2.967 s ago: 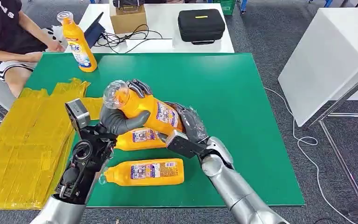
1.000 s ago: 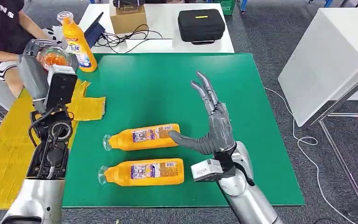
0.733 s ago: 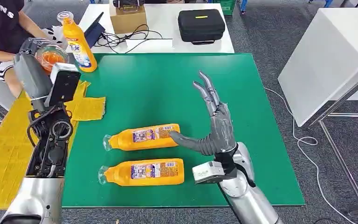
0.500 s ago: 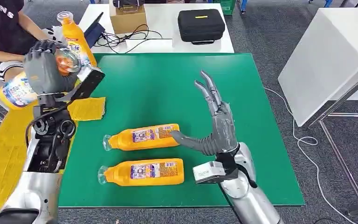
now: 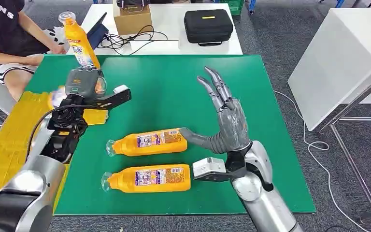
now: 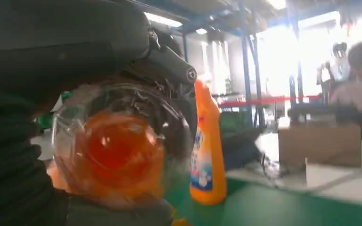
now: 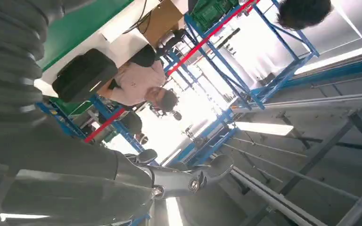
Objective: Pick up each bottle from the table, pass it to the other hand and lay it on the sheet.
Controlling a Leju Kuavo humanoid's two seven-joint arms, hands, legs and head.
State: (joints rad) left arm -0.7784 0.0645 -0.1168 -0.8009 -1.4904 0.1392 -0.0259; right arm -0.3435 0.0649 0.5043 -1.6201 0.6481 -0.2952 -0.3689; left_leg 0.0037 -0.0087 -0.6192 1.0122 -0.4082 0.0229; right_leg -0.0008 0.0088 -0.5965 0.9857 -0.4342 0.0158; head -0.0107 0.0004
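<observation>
Fingers (image 5: 217, 94) spread beside two lying bottles (image 5: 147, 141); upright bottle (image 5: 79, 41) beyond.

Two orange bottles (image 5: 149, 142) lie flat; one held over yellow sheet (image 5: 5, 145)

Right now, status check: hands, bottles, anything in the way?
Left hand holds a bottle over the yellow sheet. Right hand open, raised. Two bottles lying on the table. Nothing in the way.
</observation>
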